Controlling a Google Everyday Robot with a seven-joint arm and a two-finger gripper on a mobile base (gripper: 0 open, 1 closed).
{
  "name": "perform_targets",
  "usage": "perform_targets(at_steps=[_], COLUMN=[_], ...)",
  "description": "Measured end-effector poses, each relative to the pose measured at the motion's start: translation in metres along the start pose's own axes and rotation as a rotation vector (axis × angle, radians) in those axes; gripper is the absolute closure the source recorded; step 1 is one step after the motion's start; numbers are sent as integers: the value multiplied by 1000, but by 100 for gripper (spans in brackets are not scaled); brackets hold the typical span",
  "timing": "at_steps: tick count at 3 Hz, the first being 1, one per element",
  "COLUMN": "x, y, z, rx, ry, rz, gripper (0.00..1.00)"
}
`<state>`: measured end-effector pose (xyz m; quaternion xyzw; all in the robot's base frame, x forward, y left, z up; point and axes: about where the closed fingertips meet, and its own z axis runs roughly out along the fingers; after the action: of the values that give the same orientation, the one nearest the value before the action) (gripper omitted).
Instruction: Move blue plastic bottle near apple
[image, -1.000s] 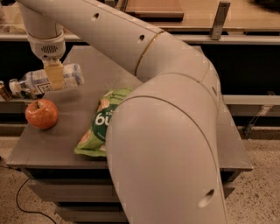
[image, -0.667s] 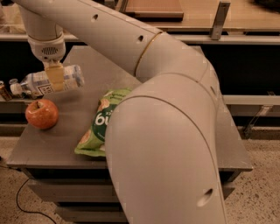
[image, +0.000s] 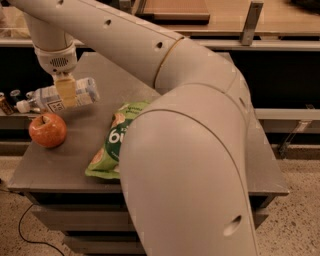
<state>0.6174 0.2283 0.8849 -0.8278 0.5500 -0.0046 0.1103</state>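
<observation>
Looking at the pincer, what is it doing?

The gripper (image: 66, 96) is over the left part of the flat grey table (image: 60, 170). It is pinching the small blue plastic bottle (image: 86, 91) with a white cap, round the middle.

How wide is it?

Just as wide as the bottle. 1 tan finger (image: 65, 90) shows in front. The other is hidden.

Where is the bottle?

On its side, cap pointing left, very near the round red-orange apple (image: 47, 130). I cannot tell if they touch. A crinkly green chip bag (image: 112, 145) lies close by.
</observation>
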Motion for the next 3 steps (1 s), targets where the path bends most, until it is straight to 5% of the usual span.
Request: perform_targets(at_steps=[3], x=[12], y=[7], z=[10], rx=[-38], ry=[6], rz=[-36], gripper=[12])
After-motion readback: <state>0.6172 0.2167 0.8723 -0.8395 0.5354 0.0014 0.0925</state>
